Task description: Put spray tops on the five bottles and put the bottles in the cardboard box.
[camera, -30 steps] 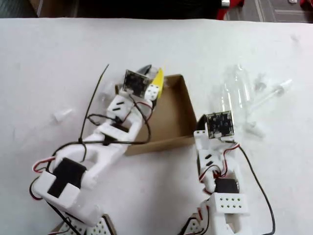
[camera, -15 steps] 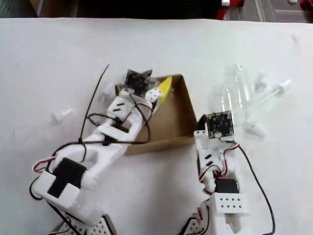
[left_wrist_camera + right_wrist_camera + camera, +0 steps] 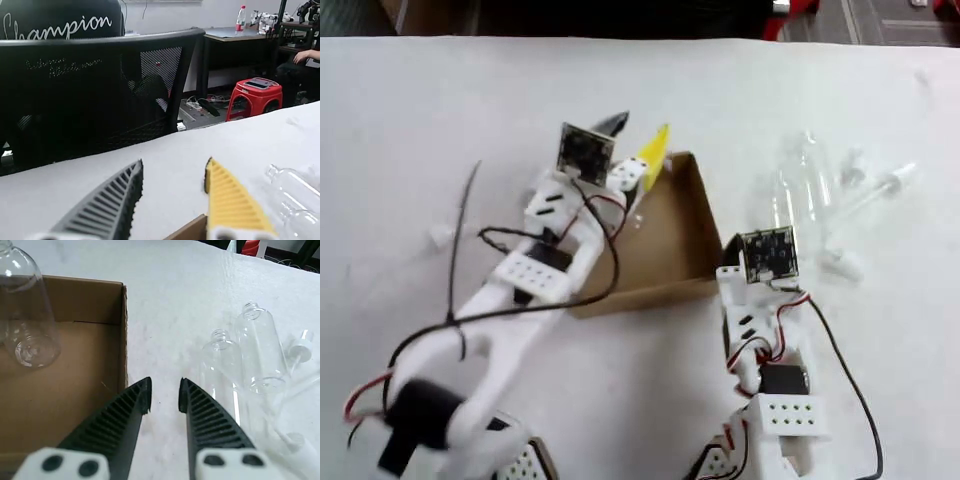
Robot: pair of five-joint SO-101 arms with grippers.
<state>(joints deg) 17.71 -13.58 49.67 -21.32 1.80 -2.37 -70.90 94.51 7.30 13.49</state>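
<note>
1. My left gripper (image 3: 170,200) hangs released and empty, with a corner of the cardboard box (image 3: 670,240) just beneath it. A careless drop could clip that wall.
2. My right gripper (image 3: 164,390) is slightly parted and empty. Two uncapped bottles (image 3: 220,360) lie just ahead, and a nudge could roll them.

A: Any print legible?
B: One large white script word on dark fabric (image 3: 60,22) behind the mesh chair (image 3: 150,75) — plus fainter lettering on the chair's back, too dim to read.
</note>
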